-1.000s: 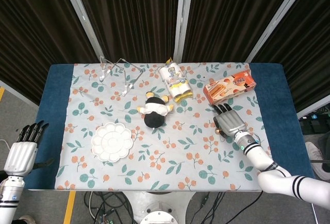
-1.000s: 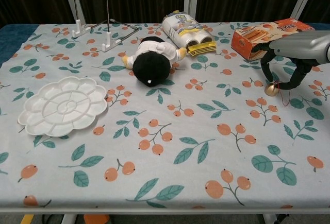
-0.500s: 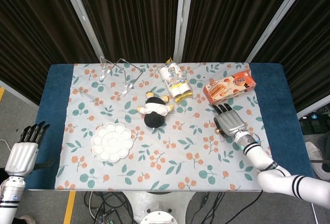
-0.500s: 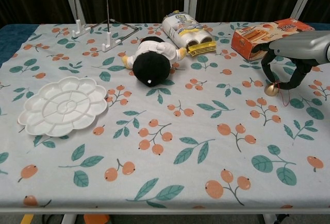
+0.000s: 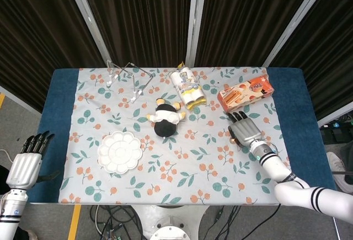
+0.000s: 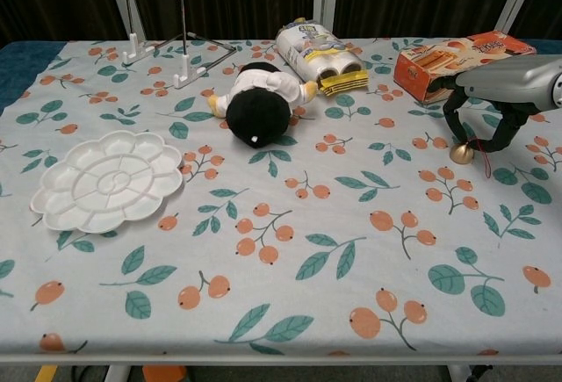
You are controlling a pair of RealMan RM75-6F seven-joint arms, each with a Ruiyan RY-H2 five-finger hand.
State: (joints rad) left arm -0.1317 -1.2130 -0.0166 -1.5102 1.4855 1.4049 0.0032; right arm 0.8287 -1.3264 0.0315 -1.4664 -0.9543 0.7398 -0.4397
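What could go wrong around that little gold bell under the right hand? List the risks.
1. The small gold bell sits on the cloth under the right hand, whose fingers arch around it. Being round and small, it may roll or slip out if nudged.
2. A thin red cord trails from the bell; it might snag a finger.
3. The orange snack box lies close behind the hand, so lifting backward could knock it.

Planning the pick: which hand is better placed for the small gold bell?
Right. The right hand is arched directly over the gold bell, fingers either side, beside the orange box. The left hand hangs off the table's left edge, far from it.
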